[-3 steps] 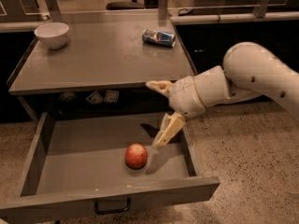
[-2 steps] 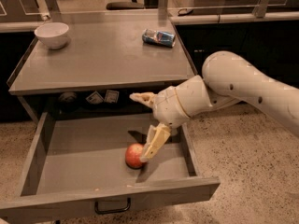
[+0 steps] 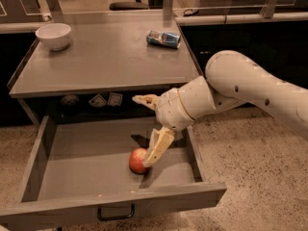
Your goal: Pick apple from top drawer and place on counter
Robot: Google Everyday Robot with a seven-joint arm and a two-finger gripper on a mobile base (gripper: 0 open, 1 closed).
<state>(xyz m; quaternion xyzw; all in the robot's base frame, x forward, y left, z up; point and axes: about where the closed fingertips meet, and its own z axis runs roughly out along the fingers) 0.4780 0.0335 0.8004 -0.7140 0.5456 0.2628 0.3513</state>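
camera view | I see the hand [image 3: 142,132] mid-frame over the open top drawer [image 3: 115,199], spread wide, gripping nothing | its lower finger [image 3: 158,148] rests against the right side of the apple [image 3: 136,161] | apple sits on the drawer floor, lower centre | bench [image 3: 106,64] carries a white bowl [image 3: 54,35] upper left and a blue can [image 3: 163,38] upper centre

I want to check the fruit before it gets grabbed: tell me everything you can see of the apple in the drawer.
The apple is small, round and red with a paler yellowish patch, and looks whole. It rests on the flat floor of the open top drawer, right of middle, near the front wall. The pincer is open just above it; its lower finger appears to lie against the apple's right side.
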